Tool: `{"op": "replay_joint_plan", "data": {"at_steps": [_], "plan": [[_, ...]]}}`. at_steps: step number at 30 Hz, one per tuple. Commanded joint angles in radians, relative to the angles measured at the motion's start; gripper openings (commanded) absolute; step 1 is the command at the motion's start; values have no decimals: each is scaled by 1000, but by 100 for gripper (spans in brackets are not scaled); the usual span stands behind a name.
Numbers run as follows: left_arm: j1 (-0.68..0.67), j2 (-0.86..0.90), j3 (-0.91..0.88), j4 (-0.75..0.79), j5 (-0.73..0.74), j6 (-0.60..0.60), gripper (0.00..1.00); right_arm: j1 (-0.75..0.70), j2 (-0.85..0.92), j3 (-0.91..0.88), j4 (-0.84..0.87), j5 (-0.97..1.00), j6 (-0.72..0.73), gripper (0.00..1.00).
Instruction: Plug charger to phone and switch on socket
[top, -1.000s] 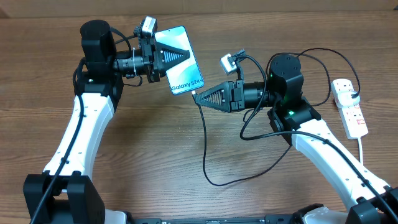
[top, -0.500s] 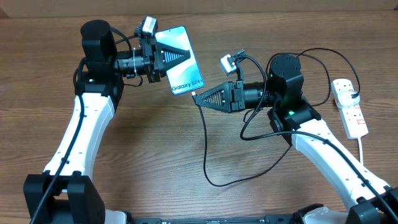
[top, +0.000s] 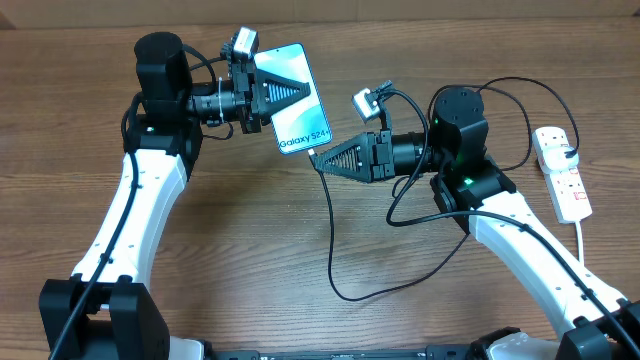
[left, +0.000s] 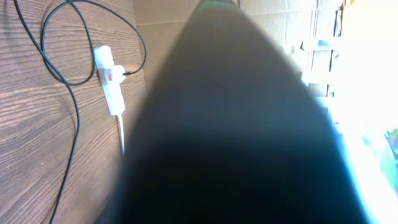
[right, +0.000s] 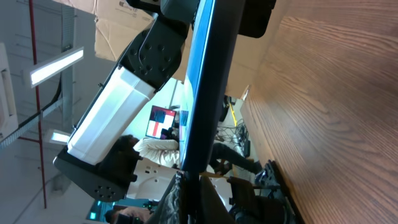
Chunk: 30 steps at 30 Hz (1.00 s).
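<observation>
At table (top: 250, 230): one phone (top: 305, 125), one charger (top: 331, 225).

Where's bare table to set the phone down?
Biggest bare patch: wooden table between the white left arm and the thin black charger cable loop. Also bare: far-left edge, outside that arm. Crowded: right side, where black cable loops run round the right arm toward the white power strip with red switches.

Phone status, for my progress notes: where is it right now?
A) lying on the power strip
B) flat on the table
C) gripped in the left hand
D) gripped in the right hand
C: the left hand is shut on the phone, while the right hand holds the cable by its lower edge.
</observation>
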Motion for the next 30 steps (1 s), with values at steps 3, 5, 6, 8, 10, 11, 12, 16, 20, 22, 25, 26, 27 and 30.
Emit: {"op": "replay_joint_plan", "data": {"at_steps": [3, 5, 6, 8, 10, 11, 12, 16, 20, 22, 25, 26, 27, 30], "plan": [[-12, -11, 12, 7, 21, 35, 4, -2, -18, 9, 6, -7, 3, 4], [-14, -11, 12, 7, 21, 36, 4, -2, -18, 9, 9, -3, 4, 4], [-15, -11, 12, 7, 21, 39, 4, -2, -18, 9, 10, -2, 4, 4], [-18, -11, 12, 7, 21, 42, 4, -2, -18, 9, 10, -2, 4, 4], [-20, -11, 12, 7, 21, 42, 4, -2, -18, 9, 10, -1, 3, 4], [-20, -11, 12, 7, 21, 42, 4, -2, -18, 9, 10, 1, 3, 4], [-20, -11, 12, 7, 22, 42, 4, -2, -18, 9, 10, 3, 4, 4], [-21, -11, 12, 7, 21, 36, 4, -2, -18, 9, 10, 16, 4, 4], [-22, -11, 12, 7, 21, 21, 4, -2, -18, 9, 10, 27, 7, 4], [-22, -11, 12, 6, 21, 14, 4, -2, -18, 9, 10, 36, 7, 4], [-22, -11, 12, 6, 21, 10, 4, -2, -18, 9, 10, 47, 8, 4], [-21, -11, 12, 6, 21, 7, 4, -2, -18, 9, 10, 51, 10, 4], [-21, -11, 12, 6, 21, 6, 4, -2, -18, 9, 10, 54, 12, 4], [-22, -11, 12, 6, 19, 5, 4, -2, -18, 9, 10, 76, 32, 4]]}}
